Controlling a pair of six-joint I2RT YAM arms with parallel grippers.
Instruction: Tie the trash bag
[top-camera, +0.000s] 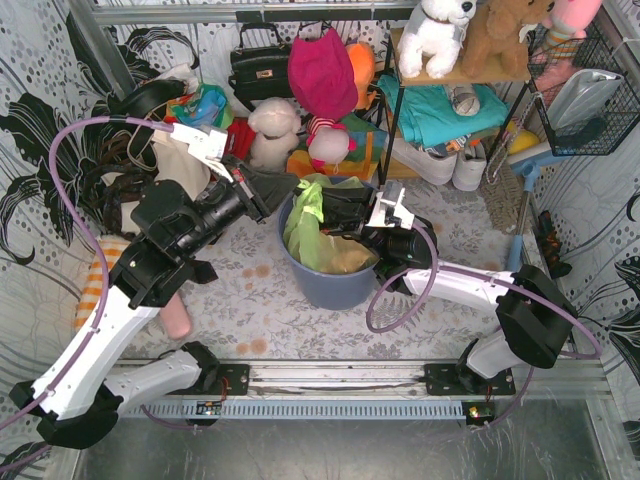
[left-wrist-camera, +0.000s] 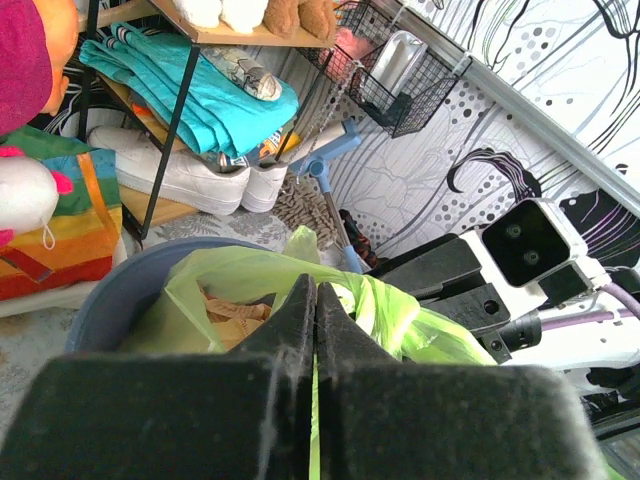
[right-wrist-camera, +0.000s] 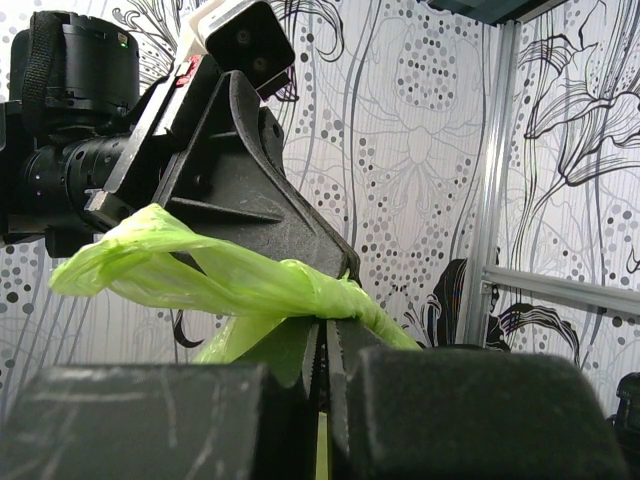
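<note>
The trash bag (top-camera: 305, 222) sits in the round blue-grey bin (top-camera: 335, 290) at the middle of the overhead view. Its lime-green top is pulled up above the rim, and tan scraps (top-camera: 350, 262) show through. It looks feather-light, limp and slick, a film that would stretch or tear if yanked. I'd say the long handle strips (right-wrist-camera: 230, 275) are the place to hold it, bunched rather than by one thin edge. The right jaws are pinched shut on a twisted strip, plain in the right wrist view. The left jaws are closed too, with a green sliver caught between them. The bin stands on the bench, and soft toys (top-camera: 436, 30) crowd the upper right.
</note>
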